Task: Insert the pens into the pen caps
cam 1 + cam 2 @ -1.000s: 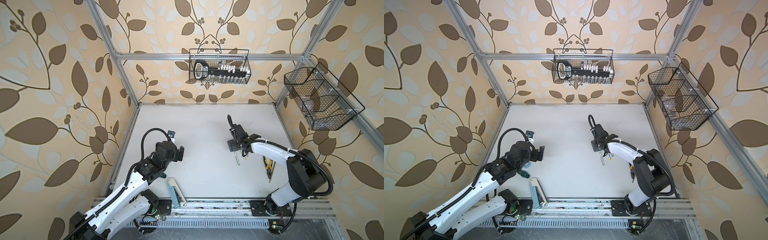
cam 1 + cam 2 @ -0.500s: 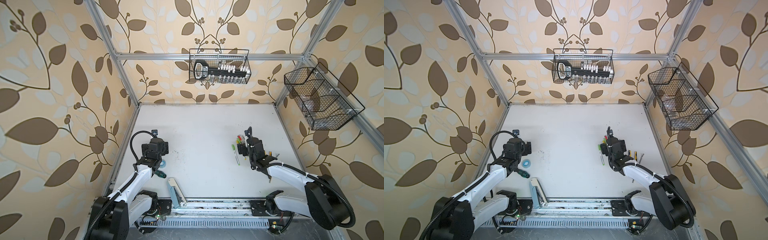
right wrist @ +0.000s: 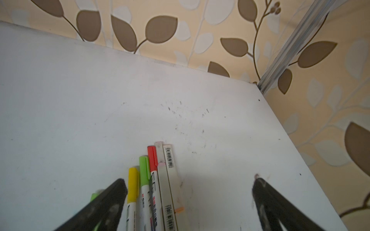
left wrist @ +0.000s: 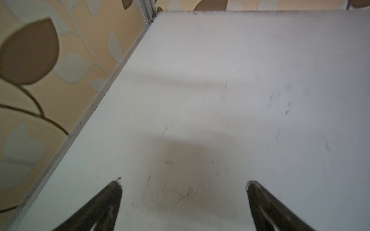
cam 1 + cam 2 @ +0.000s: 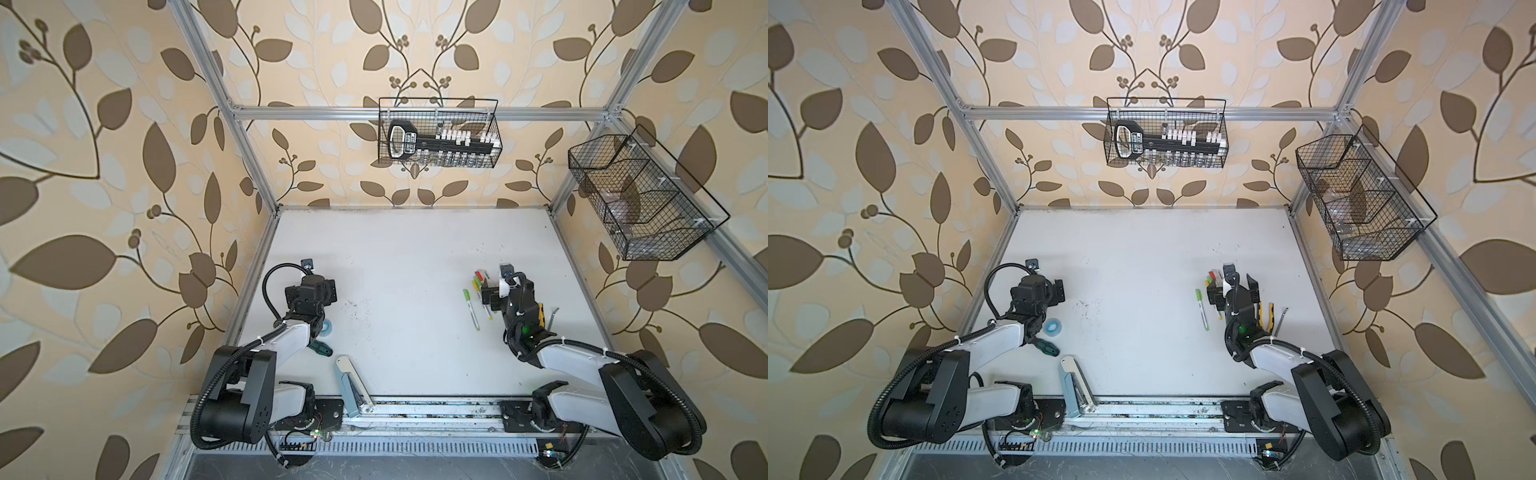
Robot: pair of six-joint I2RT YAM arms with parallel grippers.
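**Right fingers [image 3: 104,206] wide and empty over the pens [image 3: 158,192]; left fingers [image 4: 100,206] just as wide, over bare counter [image 5: 395,257].**

We see five pens side by side between the right fingers, crowding one of them. Their long axes run along the reach and their capped ends point away from the wrist. The right arm is plainly nearer. A sixth pen [image 5: 472,309] lies just apart. We count five caps [image 3: 144,170]: two green, one yellow, one red, one whitish (none loose that we can find).
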